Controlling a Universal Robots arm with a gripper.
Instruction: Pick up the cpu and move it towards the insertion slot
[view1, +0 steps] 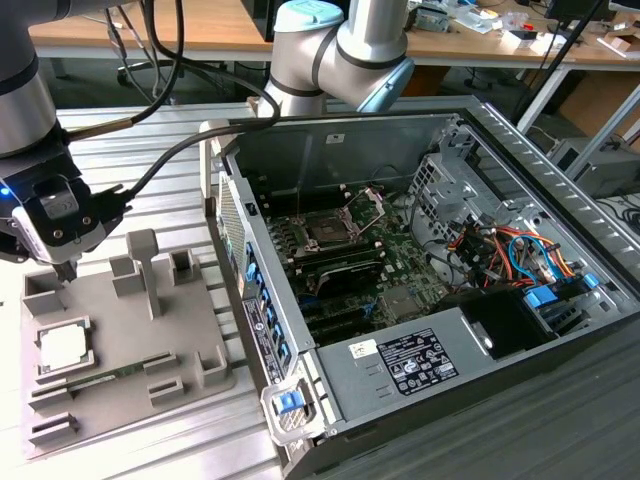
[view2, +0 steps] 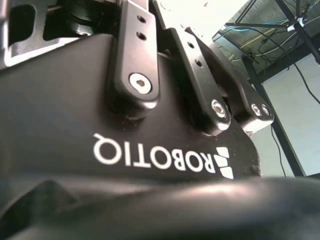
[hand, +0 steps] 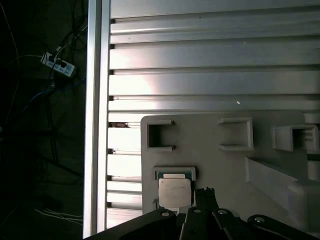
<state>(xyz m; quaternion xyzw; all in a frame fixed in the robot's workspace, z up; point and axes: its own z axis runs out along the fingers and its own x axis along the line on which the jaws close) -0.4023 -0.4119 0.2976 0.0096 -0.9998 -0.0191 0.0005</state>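
Note:
The cpu (view1: 62, 347), a small square chip with a pale metal top, lies flat in a recess of the grey holder plate (view1: 190, 320) at the exterior view's left. My gripper (view1: 66, 268) hangs a little above the plate, just beyond the chip's far side, shut and holding nothing. In the first wrist view the cpu (hand: 174, 191) sits beside the dark fingertips of the gripper (hand: 205, 196), apart from them. The insertion slot (view1: 328, 231) lies on the motherboard inside the open computer case, with its silver bracket (view1: 368, 205) hinged up.
The case's side wall (view1: 250, 290) stands between the holder plate and the motherboard. Upright posts (view1: 143, 262) rise from the plate, and a thin green memory stick (view1: 100, 378) lies in it. Orange and blue cables (view1: 510, 250) fill the case's right. The table's edge (hand: 97, 120) runs close by.

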